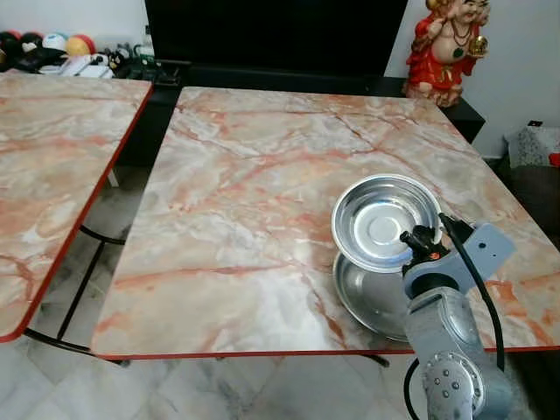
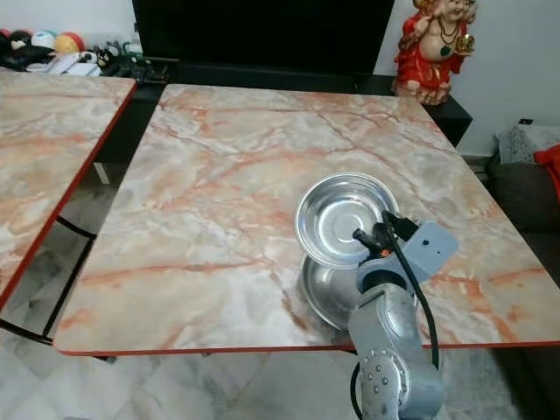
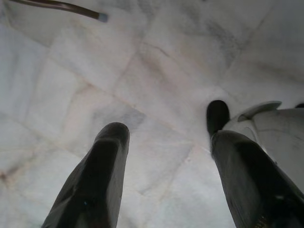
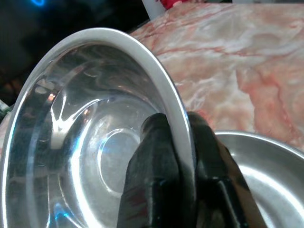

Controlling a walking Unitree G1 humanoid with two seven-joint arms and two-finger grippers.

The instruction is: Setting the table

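A shiny steel bowl (image 1: 382,220) hangs tilted above the marble table (image 1: 262,201), near the middle of its front edge. My right gripper (image 1: 423,245) is shut on the bowl's near rim (image 4: 178,118), one finger inside and one outside. Under it a second steel bowl (image 1: 372,297) rests flat on the table (image 4: 247,57); it also shows in the right wrist view (image 4: 266,175). My left gripper (image 3: 166,156) hangs open over the pale tiled floor (image 3: 95,71), with nothing between its fingers.
A second marble table (image 1: 52,166) stands to the left across a gap. A red figurine (image 1: 442,44) sits at the back right on a dark TV cabinet (image 1: 271,35). Small clutter (image 1: 61,52) lies at the back left. A white part of my body (image 3: 270,128) shows beside the left fingers.
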